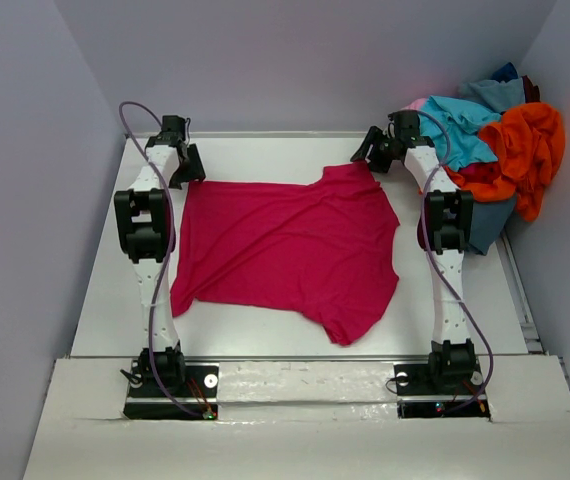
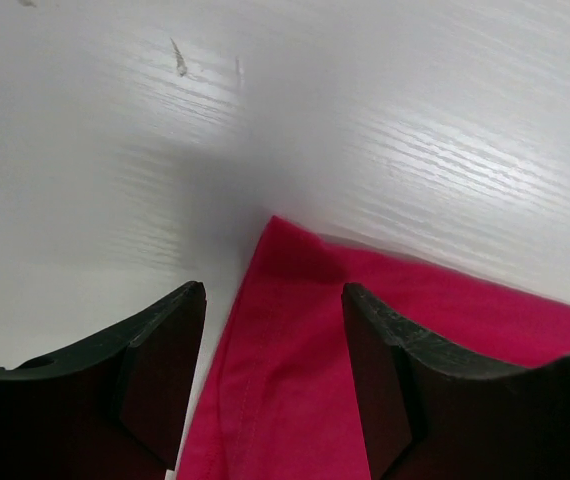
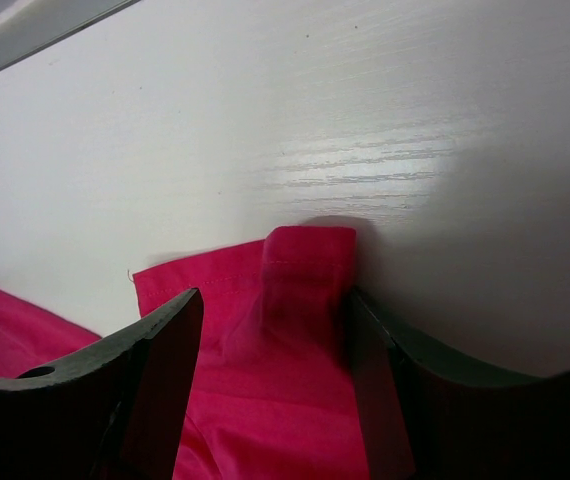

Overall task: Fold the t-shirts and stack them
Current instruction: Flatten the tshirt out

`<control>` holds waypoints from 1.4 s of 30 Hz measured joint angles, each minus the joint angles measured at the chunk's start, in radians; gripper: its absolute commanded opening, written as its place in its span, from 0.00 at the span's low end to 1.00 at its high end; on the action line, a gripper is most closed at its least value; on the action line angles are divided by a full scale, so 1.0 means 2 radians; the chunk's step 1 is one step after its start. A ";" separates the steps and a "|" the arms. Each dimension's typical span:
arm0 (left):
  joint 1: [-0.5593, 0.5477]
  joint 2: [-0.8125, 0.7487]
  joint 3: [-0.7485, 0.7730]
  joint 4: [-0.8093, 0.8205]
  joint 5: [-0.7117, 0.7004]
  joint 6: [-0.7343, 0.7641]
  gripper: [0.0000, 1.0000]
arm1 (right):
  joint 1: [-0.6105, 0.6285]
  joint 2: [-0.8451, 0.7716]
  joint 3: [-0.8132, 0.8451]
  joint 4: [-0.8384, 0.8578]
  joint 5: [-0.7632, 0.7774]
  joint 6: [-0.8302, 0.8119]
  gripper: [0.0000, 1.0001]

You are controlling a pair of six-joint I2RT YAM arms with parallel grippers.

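Crimson t-shirt [image 1: 285,250] spread flat on white table [image 1: 265,155]; other shirts [image 1: 510,140] heaped right.

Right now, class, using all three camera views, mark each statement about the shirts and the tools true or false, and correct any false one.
1. The crimson shirt lies spread out on the table. True.
2. The crimson shirt is folded into a neat square. False: it is unfolded, with its sleeves out.
3. A heap of other shirts sits by the table's far right corner. True.
4. The left tool is shut on an orange shirt. False: its jaws are open, astride a corner of the crimson shirt.
5. The right tool has open jaws over a turned-over corner of the crimson shirt. True.
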 measured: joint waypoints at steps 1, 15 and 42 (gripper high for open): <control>0.003 0.005 0.002 0.000 0.001 0.000 0.68 | 0.000 0.000 0.000 0.000 0.000 0.000 0.64; 0.027 0.030 0.021 0.014 0.062 0.001 0.67 | 0.000 0.000 -0.001 0.000 0.000 -0.001 0.64; 0.026 0.015 -0.025 0.060 0.109 -0.002 0.06 | 0.000 0.004 0.002 -0.037 -0.009 -0.006 0.12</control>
